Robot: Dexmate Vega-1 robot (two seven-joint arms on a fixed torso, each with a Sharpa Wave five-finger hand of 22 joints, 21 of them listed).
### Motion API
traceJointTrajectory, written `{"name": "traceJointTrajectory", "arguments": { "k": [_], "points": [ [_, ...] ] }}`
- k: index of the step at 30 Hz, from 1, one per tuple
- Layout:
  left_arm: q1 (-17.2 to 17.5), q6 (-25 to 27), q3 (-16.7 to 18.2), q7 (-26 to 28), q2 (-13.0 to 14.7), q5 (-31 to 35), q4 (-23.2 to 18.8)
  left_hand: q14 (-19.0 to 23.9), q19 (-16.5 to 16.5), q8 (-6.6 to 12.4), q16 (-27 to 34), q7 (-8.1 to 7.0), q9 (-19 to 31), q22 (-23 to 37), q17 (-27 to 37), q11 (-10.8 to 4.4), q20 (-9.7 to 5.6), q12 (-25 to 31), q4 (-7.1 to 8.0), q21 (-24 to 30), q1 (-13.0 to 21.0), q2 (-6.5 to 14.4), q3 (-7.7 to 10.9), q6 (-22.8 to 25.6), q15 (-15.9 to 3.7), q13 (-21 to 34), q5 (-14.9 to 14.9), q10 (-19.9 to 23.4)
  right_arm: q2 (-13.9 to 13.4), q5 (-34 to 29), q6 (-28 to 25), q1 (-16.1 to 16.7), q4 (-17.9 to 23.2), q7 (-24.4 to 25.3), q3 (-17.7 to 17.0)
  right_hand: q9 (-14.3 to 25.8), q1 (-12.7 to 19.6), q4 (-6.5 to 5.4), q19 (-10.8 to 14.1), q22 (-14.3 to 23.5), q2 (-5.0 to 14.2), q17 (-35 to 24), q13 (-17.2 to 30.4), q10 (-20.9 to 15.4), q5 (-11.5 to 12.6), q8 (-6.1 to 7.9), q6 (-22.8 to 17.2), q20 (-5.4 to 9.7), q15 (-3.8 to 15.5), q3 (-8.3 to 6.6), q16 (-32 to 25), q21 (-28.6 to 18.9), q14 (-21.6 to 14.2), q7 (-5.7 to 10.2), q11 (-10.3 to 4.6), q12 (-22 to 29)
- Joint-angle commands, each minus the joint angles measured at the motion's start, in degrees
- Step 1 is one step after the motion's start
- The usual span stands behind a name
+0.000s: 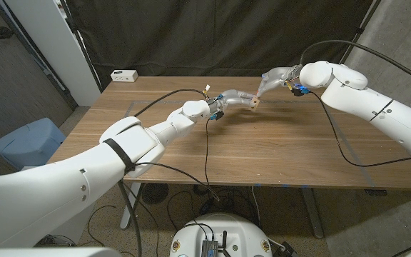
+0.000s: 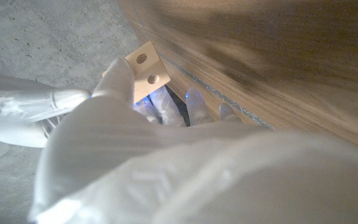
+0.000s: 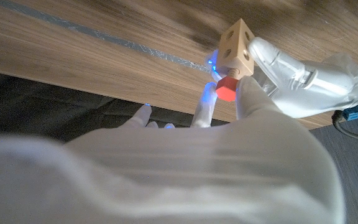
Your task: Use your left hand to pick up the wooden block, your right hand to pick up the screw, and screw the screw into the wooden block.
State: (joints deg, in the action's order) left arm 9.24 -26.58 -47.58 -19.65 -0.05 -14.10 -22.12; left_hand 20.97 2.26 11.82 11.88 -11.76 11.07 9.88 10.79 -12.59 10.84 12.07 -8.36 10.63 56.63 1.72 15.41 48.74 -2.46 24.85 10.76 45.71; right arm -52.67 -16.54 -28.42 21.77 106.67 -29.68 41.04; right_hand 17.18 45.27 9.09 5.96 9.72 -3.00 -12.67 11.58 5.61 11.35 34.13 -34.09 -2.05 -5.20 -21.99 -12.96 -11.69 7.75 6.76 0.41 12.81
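My left hand (image 1: 232,98) holds the pale wooden block (image 1: 254,105) above the far middle of the table. The block (image 2: 146,68) shows two round holes past my left fingers (image 2: 120,78). My right hand (image 1: 273,78) meets it from the right. In the right wrist view the red hex-headed screw (image 3: 225,88) sits pinched in my right fingers (image 3: 247,93) and is pressed against the underside of the block (image 3: 237,46), which the left hand (image 3: 291,74) grips from the other side. The screw's shank is hidden.
The wooden table (image 1: 262,153) spreads wide below both hands. A small white box (image 1: 124,75) lies at its far left corner. Black cables (image 1: 205,153) trail from the left arm over the tabletop. A blue bin (image 1: 27,143) stands on the floor at the left.
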Motion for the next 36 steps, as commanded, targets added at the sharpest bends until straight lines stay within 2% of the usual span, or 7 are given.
{"name": "traceJointTrajectory", "arguments": {
  "k": [1, 16, 36],
  "points": [
    [-0.2, 1.0, 0.0, 0.0, -0.1, 0.1, 0.3, 0.2, -0.1, 0.28, 0.3, 0.14, 0.2, 0.2, 0.2, 0.0, -0.02, 0.0, -0.17, 0.4, 0.0, 0.5, 0.38, 0.4, -2.48, 0.1, 0.3, 0.2, 0.1, -0.5, -0.3, 0.2, 0.0, 0.7, 0.0, 0.5, 0.3, 0.16, 0.6, 0.3, 0.01, -0.2, 0.2, -0.5, -0.2, 0.76, -1.0, 0.04, 0.03, -0.46, -0.3, -0.4, -0.4, -0.27, -0.15, 0.6],
    [-1.1, 4.2, -0.6, 0.9, -0.9, -0.2, 1.0, 0.2, 0.0, 0.29, 0.3, 0.12, 0.2, 0.2, 0.2, 0.01, 0.05, 0.0, -0.18, 0.4, 0.1, 0.5, 0.41, 0.4, -2.43, 0.1, 0.3, 0.2, 0.8, -1.4, -0.4, 0.2, -0.9, 1.3, 0.6, 1.6, 0.5, 0.12, 1.8, 0.3, -0.19, -0.3, 0.2, -3.0, -0.5, 3.23, -3.9, 0.2, 0.3, -0.71, -0.6, -0.5, -1.7, 0.22, -0.54, 1.0],
    [-1.2, 4.4, -1.1, 1.2, -0.9, -0.6, 1.0, 0.2, 0.0, 0.31, 0.2, 0.19, 0.2, 0.2, 0.2, 0.0, 0.06, 0.0, -0.17, 0.4, 0.0, 0.5, 0.39, 0.4, -2.4, 0.1, 0.3, 0.3, 1.9, -2.1, -0.8, 0.5, -1.9, 3.0, 1.1, 2.4, 0.1, -0.17, 2.5, 0.4, -0.13, -0.4, 0.2, -3.7, -0.7, 3.81, -2.9, 0.39, 0.7, -0.74, -0.7, -0.5, -2.5, 0.13, -0.6, 0.8]
  ]
}}
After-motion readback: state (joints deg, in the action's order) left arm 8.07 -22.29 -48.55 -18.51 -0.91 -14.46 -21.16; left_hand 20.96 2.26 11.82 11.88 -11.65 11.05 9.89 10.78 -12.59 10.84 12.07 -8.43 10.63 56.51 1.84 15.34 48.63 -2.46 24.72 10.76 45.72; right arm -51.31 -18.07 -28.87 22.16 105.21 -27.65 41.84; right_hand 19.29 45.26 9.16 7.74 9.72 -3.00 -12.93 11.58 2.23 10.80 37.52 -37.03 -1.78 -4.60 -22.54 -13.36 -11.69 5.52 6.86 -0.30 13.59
